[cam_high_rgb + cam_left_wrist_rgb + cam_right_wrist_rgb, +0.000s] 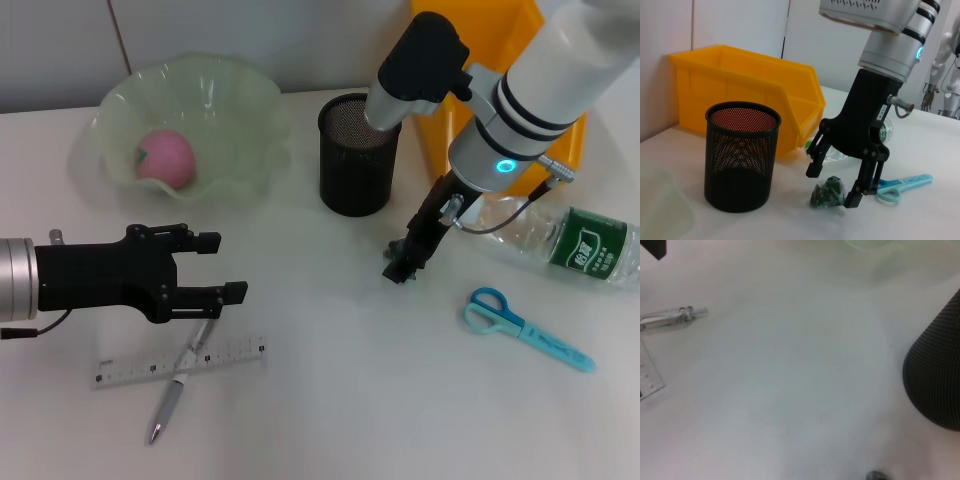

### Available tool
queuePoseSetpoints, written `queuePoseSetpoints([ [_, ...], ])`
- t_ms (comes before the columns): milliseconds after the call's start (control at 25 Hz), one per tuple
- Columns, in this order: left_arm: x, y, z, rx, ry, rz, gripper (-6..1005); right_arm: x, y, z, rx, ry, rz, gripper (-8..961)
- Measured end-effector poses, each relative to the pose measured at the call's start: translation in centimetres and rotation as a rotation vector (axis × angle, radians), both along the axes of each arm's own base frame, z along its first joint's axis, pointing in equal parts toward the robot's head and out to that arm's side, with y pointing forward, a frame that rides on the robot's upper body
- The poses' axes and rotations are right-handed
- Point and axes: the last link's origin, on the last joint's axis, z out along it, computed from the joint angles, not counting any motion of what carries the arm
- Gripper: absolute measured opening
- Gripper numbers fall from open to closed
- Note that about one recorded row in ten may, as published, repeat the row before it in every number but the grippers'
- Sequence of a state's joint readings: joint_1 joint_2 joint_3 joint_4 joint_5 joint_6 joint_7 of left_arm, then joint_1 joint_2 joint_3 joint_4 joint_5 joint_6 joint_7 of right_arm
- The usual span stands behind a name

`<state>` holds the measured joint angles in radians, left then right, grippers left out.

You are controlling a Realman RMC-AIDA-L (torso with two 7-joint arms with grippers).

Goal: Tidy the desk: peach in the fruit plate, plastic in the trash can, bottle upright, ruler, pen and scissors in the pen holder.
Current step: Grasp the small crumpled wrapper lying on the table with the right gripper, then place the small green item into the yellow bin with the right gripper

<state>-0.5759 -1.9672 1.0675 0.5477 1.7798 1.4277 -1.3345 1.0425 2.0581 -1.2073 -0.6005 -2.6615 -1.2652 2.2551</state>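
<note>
Pen (178,384) half under ruler (180,363); bottle (560,243) cut off.

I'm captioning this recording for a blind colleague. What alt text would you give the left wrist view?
The right tool, jaws open, straddles a small crumpled green plastic scrap on the white table. A black mesh pen holder stands beside it, a yellow bin behind, and blue scissors lie beyond the tool.
</note>
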Motion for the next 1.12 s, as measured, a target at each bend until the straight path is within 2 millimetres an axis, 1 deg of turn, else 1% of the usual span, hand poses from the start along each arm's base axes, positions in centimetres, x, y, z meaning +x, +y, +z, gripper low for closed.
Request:
queuePoseSetpoints([
  [440, 0.0, 0.0, 0.1, 0.000, -0.007, 0.005, 790, 0.4, -0.2, -0.2, -0.008, -0.007, -0.013, 818],
  [720, 0.1, 0.1, 0.1, 0.002, -0.007, 0.005, 790, 0.5, -0.2, -0.1, -0.004, -0.008, -0.013, 627],
  [800, 0.1, 0.1, 0.1, 0.004, -0.007, 0.006, 790, 0.3, -0.1, 0.0, -0.002, -0.006, -0.010, 392],
  [960, 0.0, 0.1, 0.2, 0.005, -0.006, 0.008, 790, -0.1, -0.2, 0.6, -0.003, 0.007, -0.010, 251],
  [1040, 0.0, 0.1, 0.2, 0.006, -0.006, 0.010, 790, -0.9, -0.6, 1.3, -0.006, 0.035, -0.003, 181],
  [1120, -0.1, 0.0, 0.2, 0.007, -0.006, 0.011, 790, -1.2, -0.8, 1.6, -0.008, 0.045, -0.001, 182],
])
